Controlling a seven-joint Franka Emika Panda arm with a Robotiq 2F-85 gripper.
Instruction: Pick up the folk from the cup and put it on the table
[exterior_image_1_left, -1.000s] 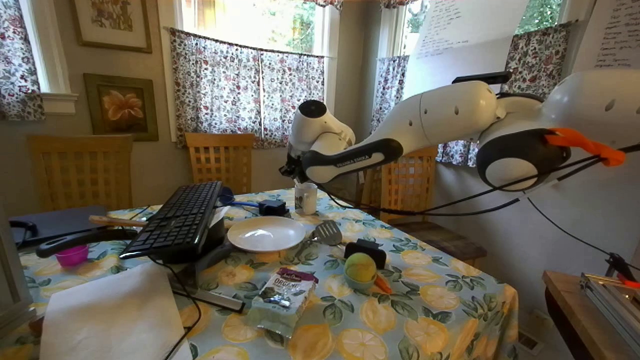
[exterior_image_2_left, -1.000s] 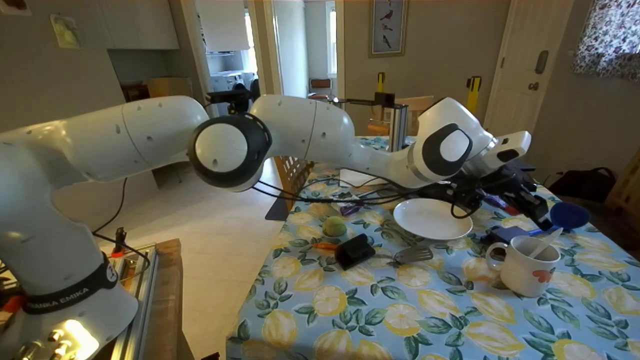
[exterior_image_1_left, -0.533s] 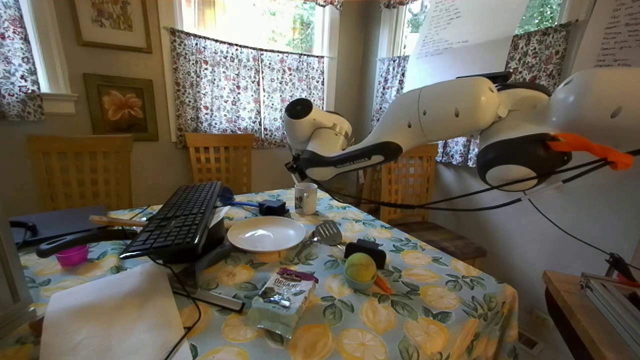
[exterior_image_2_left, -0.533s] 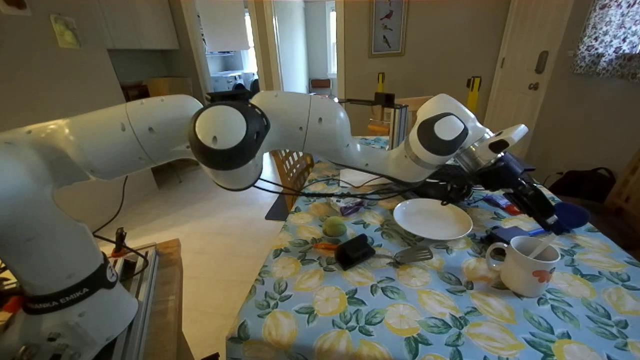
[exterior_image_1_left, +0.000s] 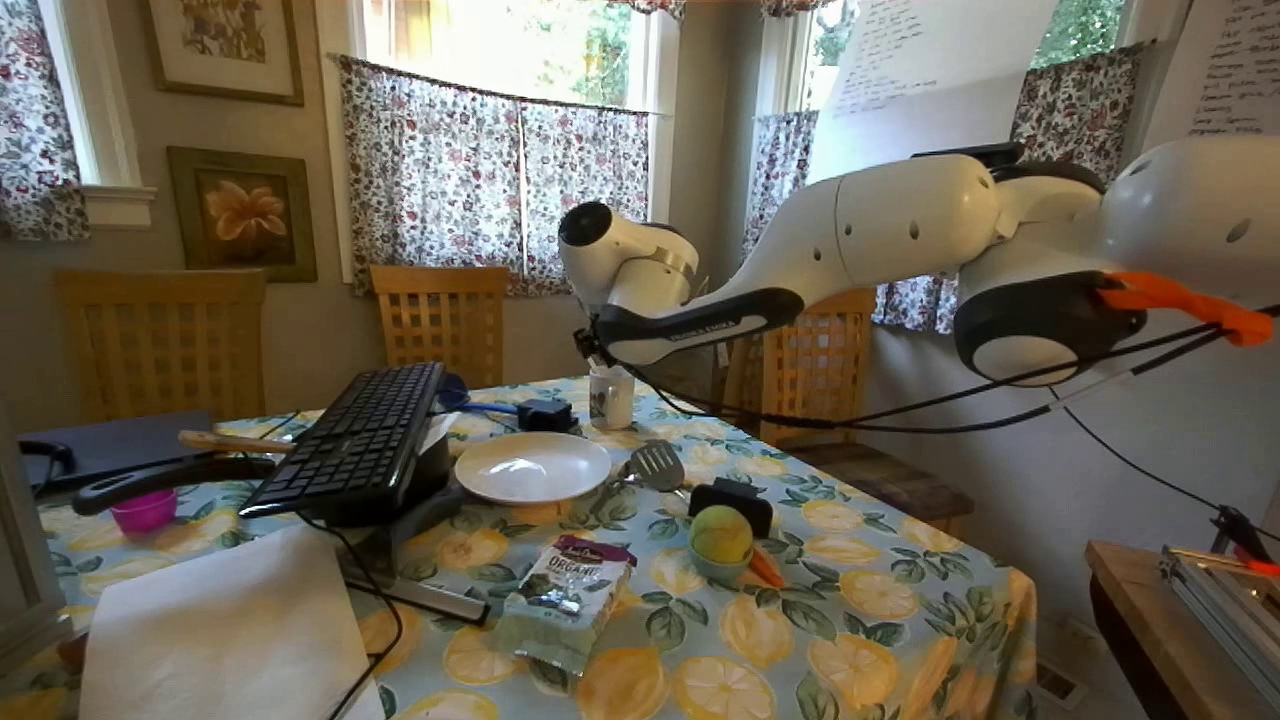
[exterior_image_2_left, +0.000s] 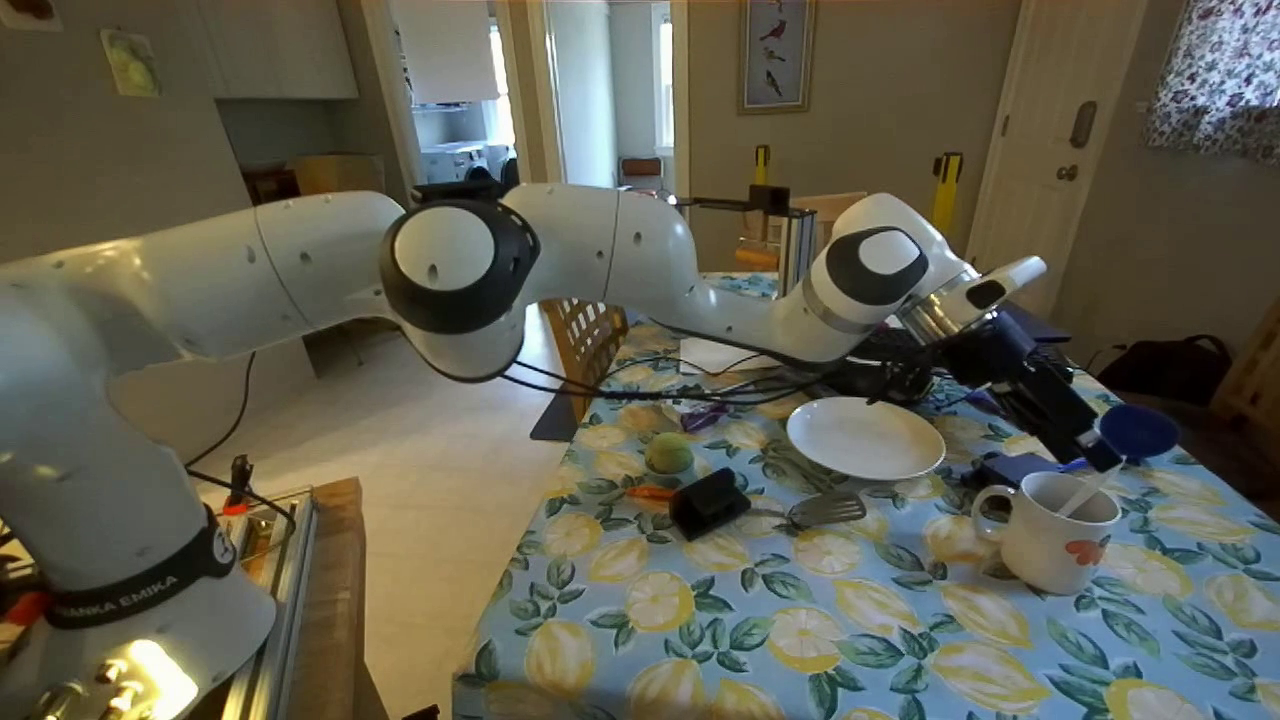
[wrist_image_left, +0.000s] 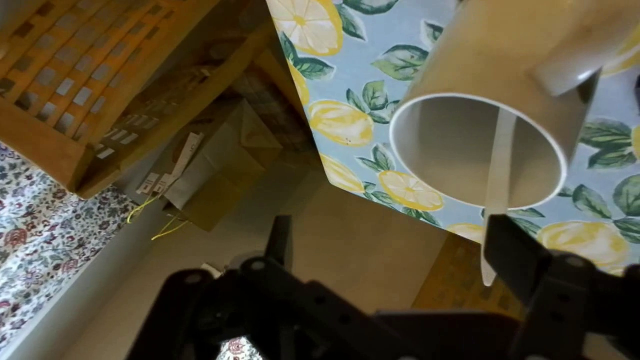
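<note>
The worktop (exterior_image_2_left: 880, 690) is spreading wide, and one edge is running near the work, so anything shoved hard could be going over it. The claw (wrist_image_left: 387, 240) is hanging tilted, its fingers (wrist_image_left: 522, 260) standing wide apart and holding nothing, and a move too low could be bringing one of them down on whatever is below. The cup (exterior_image_2_left: 1045, 550) is standing upright on the worktop with its mouth near those fingers; a finger meeting its rim could be tipping or sliding it. The fork (wrist_image_left: 501, 155), smallest of all, is leaning in the cup with its pale end poking past the rim; its tines are not showing. This is probably where the main trouble is waiting: in the wrist view one finger is partly covering the fork while the other is sitting well apart, and whether the covering finger is touching it I am not able to tell. Closing off-centre like this could be pushing the fork round the rim, or catching only its tip and letting it slip back. Pulling sideways, if the fork is bearing on the rim, could be dragging the cup along
</note>
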